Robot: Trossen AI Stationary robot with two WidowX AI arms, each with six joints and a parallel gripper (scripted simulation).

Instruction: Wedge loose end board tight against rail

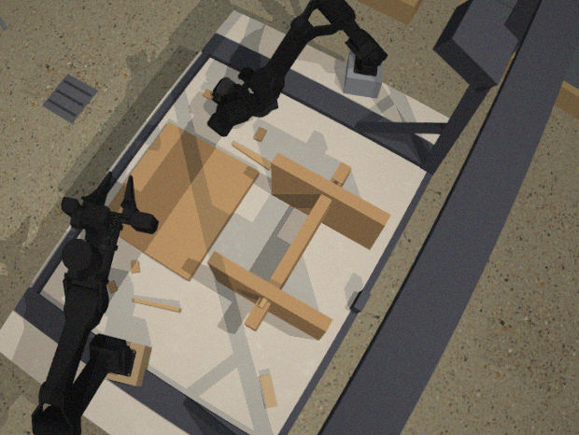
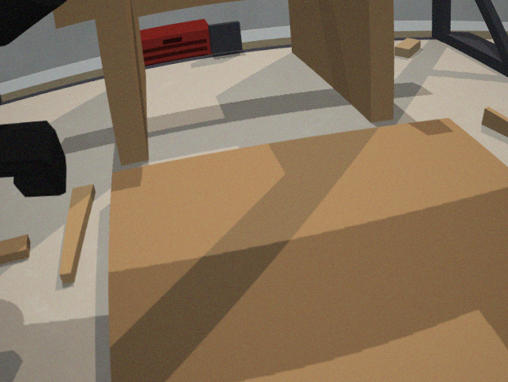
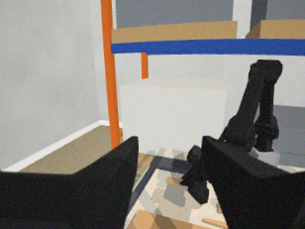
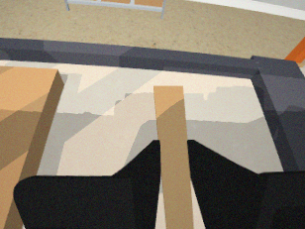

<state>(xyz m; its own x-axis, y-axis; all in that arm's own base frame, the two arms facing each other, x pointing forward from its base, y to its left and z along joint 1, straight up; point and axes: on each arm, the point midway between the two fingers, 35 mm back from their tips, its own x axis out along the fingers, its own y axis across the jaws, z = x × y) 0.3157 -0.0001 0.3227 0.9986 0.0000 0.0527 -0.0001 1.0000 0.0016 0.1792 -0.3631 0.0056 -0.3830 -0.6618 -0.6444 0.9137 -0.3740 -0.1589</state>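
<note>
My right gripper (image 4: 173, 147) (image 1: 215, 101) is shut on a slim wooden wedge (image 4: 173, 110) (image 1: 207, 94), which points out ahead of the fingers. My left gripper (image 1: 120, 176) (image 3: 169, 142) is open and empty above the left part of the work area. The upper end board (image 1: 355, 229) (image 2: 123, 94) and the lower end board (image 1: 299, 306) (image 2: 381, 70) stand on the table. The rail (image 1: 302, 243) joins them. Its upper tenon (image 1: 345, 171) shows a dark, open slot. Its lower tenon (image 1: 254, 319) has a wedge (image 1: 262, 302) in it.
A large wooden panel (image 1: 201, 210) (image 2: 246, 197) lies beside the end boards. A slim strip (image 1: 250, 154) (image 2: 78, 229) and a small block (image 1: 260, 133) lie near the upper board. Another strip (image 1: 156, 304) and a flat block (image 1: 268, 390) lie farther down. A dark frame (image 1: 322, 100) edges the table.
</note>
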